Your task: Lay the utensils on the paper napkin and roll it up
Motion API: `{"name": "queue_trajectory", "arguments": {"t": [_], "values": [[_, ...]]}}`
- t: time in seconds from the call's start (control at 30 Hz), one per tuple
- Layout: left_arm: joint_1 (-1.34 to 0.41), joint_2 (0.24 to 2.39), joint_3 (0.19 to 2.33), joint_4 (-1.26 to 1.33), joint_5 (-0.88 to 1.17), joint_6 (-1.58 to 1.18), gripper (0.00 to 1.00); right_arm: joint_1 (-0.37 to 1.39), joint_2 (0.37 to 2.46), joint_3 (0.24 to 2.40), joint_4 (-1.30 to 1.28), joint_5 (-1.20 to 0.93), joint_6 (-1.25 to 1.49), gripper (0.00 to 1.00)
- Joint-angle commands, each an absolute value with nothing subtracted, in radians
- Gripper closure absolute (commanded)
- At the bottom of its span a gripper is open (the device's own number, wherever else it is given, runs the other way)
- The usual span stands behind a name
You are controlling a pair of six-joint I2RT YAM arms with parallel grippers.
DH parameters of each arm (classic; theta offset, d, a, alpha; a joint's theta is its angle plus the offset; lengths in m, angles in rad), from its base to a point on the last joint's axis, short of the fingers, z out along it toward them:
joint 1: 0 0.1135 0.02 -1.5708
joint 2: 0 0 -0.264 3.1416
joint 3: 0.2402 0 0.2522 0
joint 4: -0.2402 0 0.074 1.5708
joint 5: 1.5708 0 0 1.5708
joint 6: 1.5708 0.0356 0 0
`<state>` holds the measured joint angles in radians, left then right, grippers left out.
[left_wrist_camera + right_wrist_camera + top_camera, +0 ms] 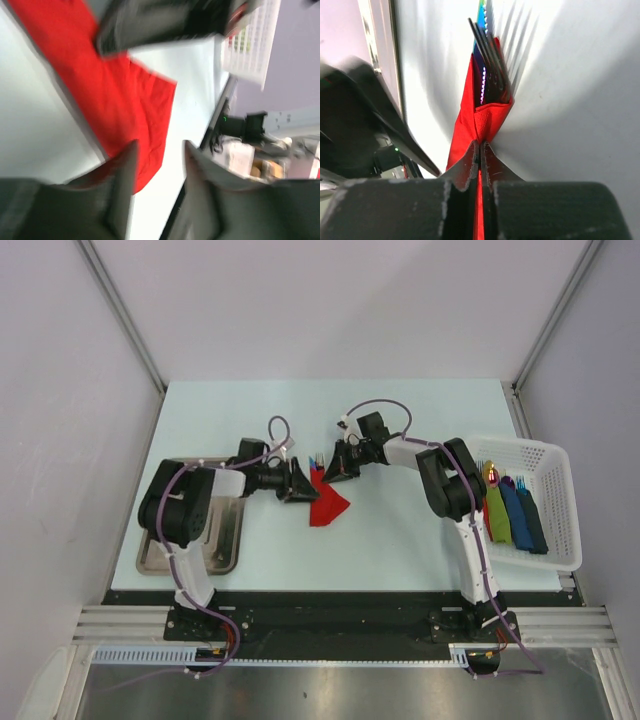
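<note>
The red paper napkin (327, 502) lies partly folded at the table's middle. The utensils (317, 461) poke out of its far end; in the right wrist view the fork tines (490, 55) stick out of the red fold (492, 117). My right gripper (480, 148) is shut on the napkin's edge, on the right of it in the top view (333, 472). My left gripper (159, 150) is open, its fingers (122, 172) just above the napkin (120, 95), to its left in the top view (306, 486).
A white basket (560, 540) at the right edge holds green (497, 515), blue (516, 512) and dark rolls. A metal tray (226, 530) lies at the left under the left arm. The table's front edge runs just before the arm bases.
</note>
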<state>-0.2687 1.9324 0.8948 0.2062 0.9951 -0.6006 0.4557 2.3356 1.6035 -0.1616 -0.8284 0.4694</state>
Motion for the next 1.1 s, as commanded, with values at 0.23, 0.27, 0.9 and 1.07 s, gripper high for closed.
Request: {"name": "queue_trajectory", "arguments": {"t": [0.23,0.27,0.9,1.07], "values": [[-0.163,1.680,1.009,-0.023,0.851,-0.374,0.28,0.459,2.247,1.597,-0.075,-0.859,0.535,1.00],[-0.158,1.672,1.008,-0.023,0.850,-0.376,0.27,0.457,2.234,1.597,-0.075,-0.859,0.534,1.00],[-0.135,1.462,1.016,-0.009,0.681,-0.307,0.00,0.451,2.056,1.537,0.080,-0.931,0.561,1.00],[-0.135,1.303,0.907,0.130,0.606,-0.333,0.00,0.456,1.984,1.537,0.087,-0.956,0.554,1.00]]}}
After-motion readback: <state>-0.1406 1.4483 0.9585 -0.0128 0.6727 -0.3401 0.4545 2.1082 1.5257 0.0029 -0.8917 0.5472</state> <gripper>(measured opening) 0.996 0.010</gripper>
